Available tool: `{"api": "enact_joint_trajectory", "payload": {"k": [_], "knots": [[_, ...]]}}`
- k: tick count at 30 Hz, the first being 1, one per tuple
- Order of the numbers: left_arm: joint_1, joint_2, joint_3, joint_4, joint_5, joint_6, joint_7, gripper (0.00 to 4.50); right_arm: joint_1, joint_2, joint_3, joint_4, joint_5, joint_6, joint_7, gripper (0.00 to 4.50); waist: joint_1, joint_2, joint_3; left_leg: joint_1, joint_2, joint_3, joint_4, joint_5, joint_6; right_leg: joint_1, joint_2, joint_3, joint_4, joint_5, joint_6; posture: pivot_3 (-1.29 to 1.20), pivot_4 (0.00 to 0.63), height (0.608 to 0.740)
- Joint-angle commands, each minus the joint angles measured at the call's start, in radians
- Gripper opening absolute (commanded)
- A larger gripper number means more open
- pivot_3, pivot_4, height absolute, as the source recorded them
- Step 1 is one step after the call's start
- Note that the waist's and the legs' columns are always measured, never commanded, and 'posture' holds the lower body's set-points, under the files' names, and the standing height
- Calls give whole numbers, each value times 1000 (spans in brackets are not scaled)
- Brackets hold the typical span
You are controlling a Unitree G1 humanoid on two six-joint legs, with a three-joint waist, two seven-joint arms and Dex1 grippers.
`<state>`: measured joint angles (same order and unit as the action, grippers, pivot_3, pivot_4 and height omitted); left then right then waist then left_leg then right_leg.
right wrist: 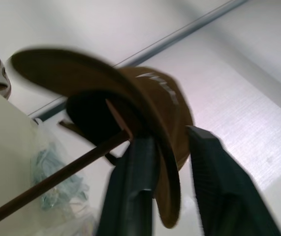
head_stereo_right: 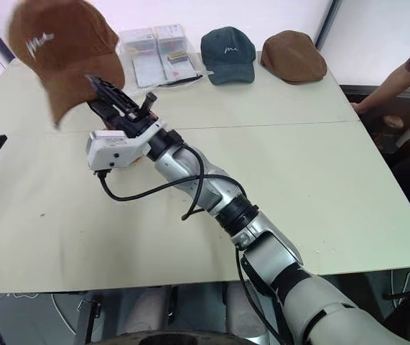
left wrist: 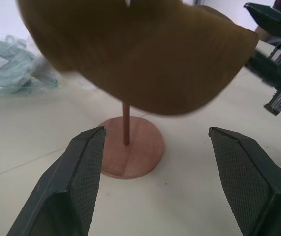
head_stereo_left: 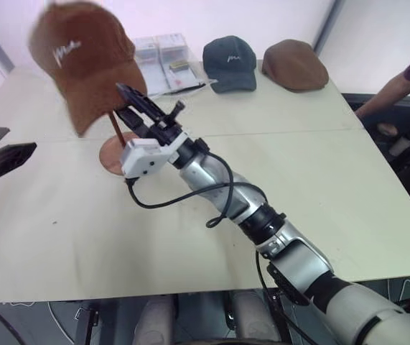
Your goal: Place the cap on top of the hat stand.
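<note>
- Left eye view: a brown cap (head_stereo_left: 82,57) with white script sits in the upper left of the frame, over the top of the reddish-brown hat stand (head_stereo_left: 117,152), whose round base rests on the pale table (head_stereo_left: 319,180).
- The right gripper (head_stereo_left: 134,103) reaches up from the lower right to just under the cap's brim, its two black fingers slightly apart.
- A dark teal cap (head_stereo_left: 230,63) and a plain brown flat cap (head_stereo_left: 294,65) lie along the top edge of the table, beside clear packets (head_stereo_left: 163,61).
- A person's arm (head_stereo_left: 398,86) leans on the table at the upper right.
- Left wrist view: the left gripper (left wrist: 155,142) is spread wide with nothing between its fingers, and the stand's rod and base are centred beyond it, under the blurred cap.
- Right wrist view: the cap's brim edge runs between the two right fingers, which stand apart on either side of it; whether they touch the brim cannot be told. The stand's rod crosses from the lower left up into the cap's hollow.
</note>
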<state>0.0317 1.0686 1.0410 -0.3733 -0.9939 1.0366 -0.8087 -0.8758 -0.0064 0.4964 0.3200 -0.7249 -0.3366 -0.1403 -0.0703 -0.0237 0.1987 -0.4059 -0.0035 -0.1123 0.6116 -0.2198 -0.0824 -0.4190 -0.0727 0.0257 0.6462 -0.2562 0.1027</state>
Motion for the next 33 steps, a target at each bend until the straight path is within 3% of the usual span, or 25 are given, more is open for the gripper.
{"api": "enact_joint_trajectory", "payload": {"k": [1,3,4,13,19,26,29,33], "knots": [[-16,20,7,-3,-4,-20,-9,3490,12,-2,2,-54,-5,-12,-3,3407,0,0,0,0,0,0,0,0,0,0,0,0,1,0,0,0,150,740],[-17,20,3,0,-1,-22,-11,3490,25,-3,10,-62,-1,-21,5,4436,-1,0,0,0,1,-1,0,1,-1,0,1,0,2,0,0,0,150,740],[-19,21,0,3,1,-24,-13,3490,35,-4,19,-71,5,-33,18,4475,-1,0,0,1,1,-1,0,1,-1,0,1,0,2,0,0,0,150,740],[-27,30,-35,24,20,-39,-29,3490,144,-34,78,-146,230,-209,259,4475,-1,0,0,1,1,-1,0,1,-1,0,2,0,2,0,0,0,150,740],[-38,32,-62,42,33,-55,-43,3490,174,-56,55,-190,351,-206,401,4475,0,0,0,2,2,-1,0,1,-1,1,2,0,3,0,-1,0,150,740],[-26,27,-59,31,33,-50,-43,3490,213,-257,-67,-255,463,-221,534,4475,3,0,0,2,2,-1,1,1,-1,1,2,0,2,0,-1,0,150,740],[4,10,-48,8,46,-46,-28,3490,227,-368,-147,-276,650,-187,668,4475,2,0,0,2,2,-1,1,1,-1,2,2,0,2,0,-1,0,150,740],[48,-70,-77,-40,92,-82,47,3490,259,-494,-260,-355,910,26,849,4475,1,1,1,2,2,-1,0,1,-1,2,2,0,2,0,-1,0,150,740]]}}
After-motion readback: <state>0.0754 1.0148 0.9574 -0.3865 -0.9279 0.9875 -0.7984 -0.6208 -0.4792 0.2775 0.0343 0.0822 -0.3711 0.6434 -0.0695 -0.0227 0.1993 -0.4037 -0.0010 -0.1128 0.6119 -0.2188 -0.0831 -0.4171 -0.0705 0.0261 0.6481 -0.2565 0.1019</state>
